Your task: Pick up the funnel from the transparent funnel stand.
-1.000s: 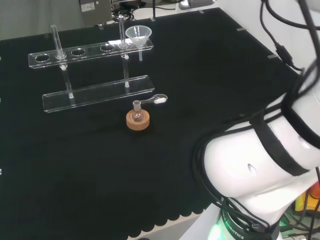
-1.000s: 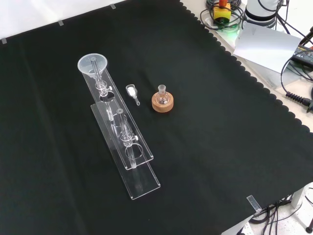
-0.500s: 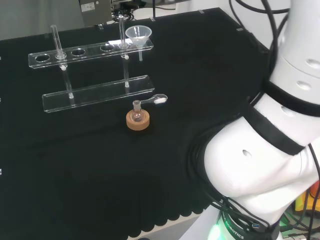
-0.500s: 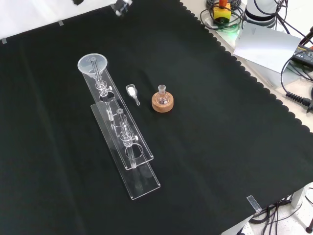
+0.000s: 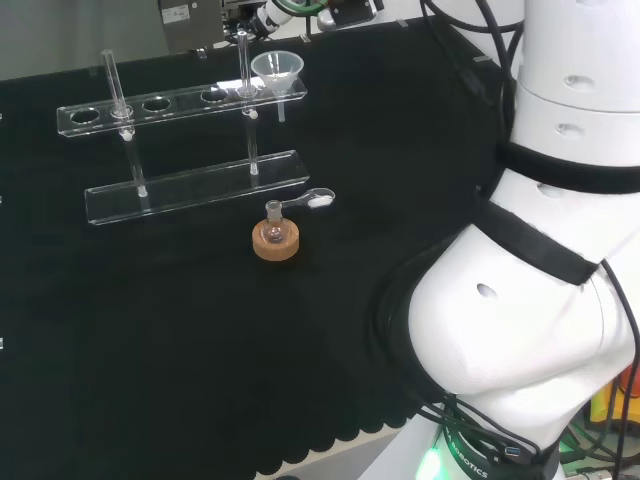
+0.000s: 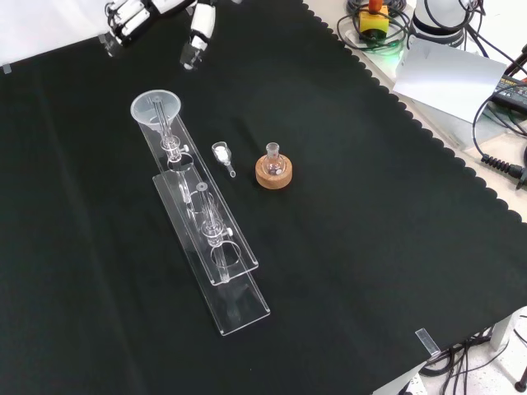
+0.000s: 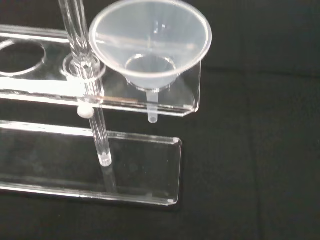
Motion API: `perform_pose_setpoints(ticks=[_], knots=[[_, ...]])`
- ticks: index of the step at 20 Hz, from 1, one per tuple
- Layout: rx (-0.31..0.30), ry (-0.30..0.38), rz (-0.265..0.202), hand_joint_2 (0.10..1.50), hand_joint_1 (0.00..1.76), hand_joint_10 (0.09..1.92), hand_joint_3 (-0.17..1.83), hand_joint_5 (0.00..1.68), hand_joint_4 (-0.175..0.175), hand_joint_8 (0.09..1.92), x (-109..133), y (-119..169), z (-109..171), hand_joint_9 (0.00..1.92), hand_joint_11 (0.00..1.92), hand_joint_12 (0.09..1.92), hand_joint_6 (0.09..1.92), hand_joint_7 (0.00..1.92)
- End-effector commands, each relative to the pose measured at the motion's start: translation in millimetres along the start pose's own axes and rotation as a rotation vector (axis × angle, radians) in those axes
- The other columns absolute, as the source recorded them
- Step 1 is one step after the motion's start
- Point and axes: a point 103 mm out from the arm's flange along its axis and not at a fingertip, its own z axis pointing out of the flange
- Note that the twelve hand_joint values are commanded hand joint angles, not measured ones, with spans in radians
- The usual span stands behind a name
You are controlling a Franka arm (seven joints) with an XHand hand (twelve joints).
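Observation:
A clear plastic funnel (image 5: 277, 68) sits in the end hole of the transparent stand's upper shelf (image 5: 160, 103), its spout pointing down through the hole. In the front view the funnel (image 6: 156, 109) is at the stand's far end, and the hand (image 6: 130, 18) hovers beyond it at the view's top, fingers spread and straight, thumb apart, holding nothing. In the head view the hand (image 5: 274, 9) is just behind the funnel. The wrist view looks down on the funnel (image 7: 150, 42) and the shelf (image 7: 35, 92), with an upright rod (image 7: 92, 100) beside the funnel.
A cork ring with a small round flask (image 6: 272, 170) stands on the cloth to the right of the stand in the front view. A small clear scoop with white powder (image 6: 221, 153) lies between it and the stand. The stand's base plate (image 6: 235, 300) reaches toward the front.
The hand has come into the front view at the top and moved closer to the funnel. In the head view the arm's links have swung upright. The ware has not moved.

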Motion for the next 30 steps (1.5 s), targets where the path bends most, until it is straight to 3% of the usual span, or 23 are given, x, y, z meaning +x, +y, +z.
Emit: perform_pose_setpoints(ticks=[1, 9, 17, 19, 23, 28, 30], knots=[[0.066, -0.005, -0.014, 0.88, 0.38, 0.77, 0.2, 0.1, -0.022, 0.54, -10, 12, 24, 0.14, 0.01, 1.46, 0.09, 0.0], [0.138, -0.007, -0.033, 0.81, 0.35, 0.84, 0.16, 0.01, -0.032, 0.34, -9, 29, 46, 0.13, 0.17, 1.5, 0.09, 0.0], [0.165, -0.014, -0.046, 0.8, 0.36, 0.89, 0.13, 0.0, -0.033, 0.2, -7, 42, 62, 0.03, 0.16, 1.5, 0.09, 0.0], [0.174, -0.017, -0.056, 0.8, 0.36, 0.83, 0.12, 0.0, -0.032, 0.13, -8, 44, 66, 0.01, 0.12, 1.51, 0.09, 0.0], [0.179, -0.063, -0.063, 0.79, 0.37, 0.68, 0.1, 0.0, -0.03, 0.09, -5, 46, 70, 0.0, 0.02, 1.53, 0.09, 0.0], [0.179, -0.087, -0.071, 0.78, 0.39, 0.71, 0.09, 0.0, -0.03, 0.09, 0, 47, 71, 0.0, 0.02, 1.54, 0.09, 0.02], [0.181, -0.126, -0.072, 0.78, 0.39, 0.72, 0.09, 0.0, -0.03, 0.09, 3, 48, 71, 0.0, 0.03, 1.54, 0.09, 0.02]])
